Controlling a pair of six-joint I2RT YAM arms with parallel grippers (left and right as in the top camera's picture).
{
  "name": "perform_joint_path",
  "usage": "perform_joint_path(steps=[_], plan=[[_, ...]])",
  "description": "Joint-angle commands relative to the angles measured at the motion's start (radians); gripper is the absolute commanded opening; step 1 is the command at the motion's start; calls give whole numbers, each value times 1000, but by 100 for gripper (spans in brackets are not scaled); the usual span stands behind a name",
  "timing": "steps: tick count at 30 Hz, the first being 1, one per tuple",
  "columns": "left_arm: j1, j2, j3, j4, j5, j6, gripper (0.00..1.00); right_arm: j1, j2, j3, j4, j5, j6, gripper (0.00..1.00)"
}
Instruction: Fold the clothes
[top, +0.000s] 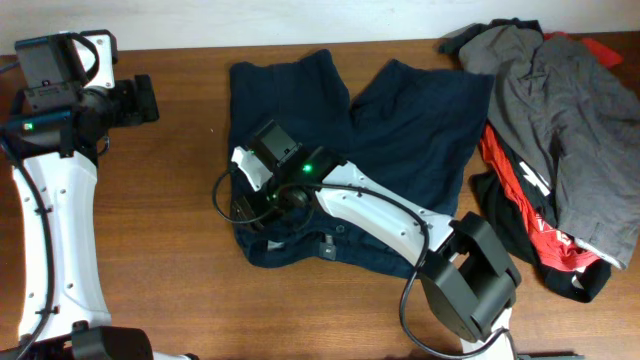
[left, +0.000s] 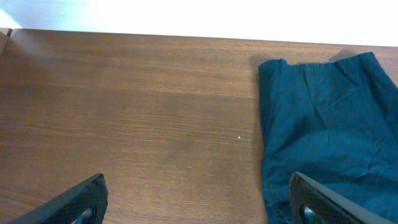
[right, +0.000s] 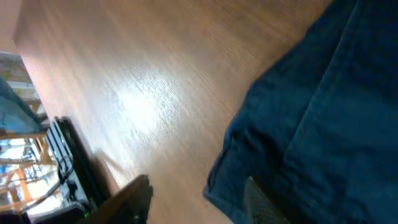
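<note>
The clothes, dark navy shorts (top: 420, 130), lie spread on the brown table (top: 150, 230), legs toward the far edge and waistband toward the front. My right gripper (top: 243, 208) hangs over the left end of the waistband. In the right wrist view its jaws (right: 196, 205) stand apart, the hem of the shorts (right: 336, 106) lies between them, and one finger rests over the cloth without pinching it. My left gripper (top: 150, 100) is left of the shorts, open over bare wood (left: 202, 211), with a shorts leg (left: 329, 124) to its right.
A grey garment (top: 560, 110) is heaped at the back right on top of red-and-black garments (top: 530, 220), just beside the shorts. The right arm's base (top: 524, 358) stands at the front. The table's far edge (left: 186, 34) runs close behind the shorts.
</note>
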Motion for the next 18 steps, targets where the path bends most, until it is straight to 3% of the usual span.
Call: perform_joint_path(steps=[1,3,6,18], plan=[[5,-17,16,4,-5,13,92,-8,-86,69,-72,114,-24,59],[5,-14,16,3,26,13,92,-34,-111,84,-140,246,-20,61],[-3,25,15,3,136,14,92,-146,-138,94,-273,410,8,71],[-178,261,15,64,143,144,92,-485,-136,76,-453,435,31,79]])
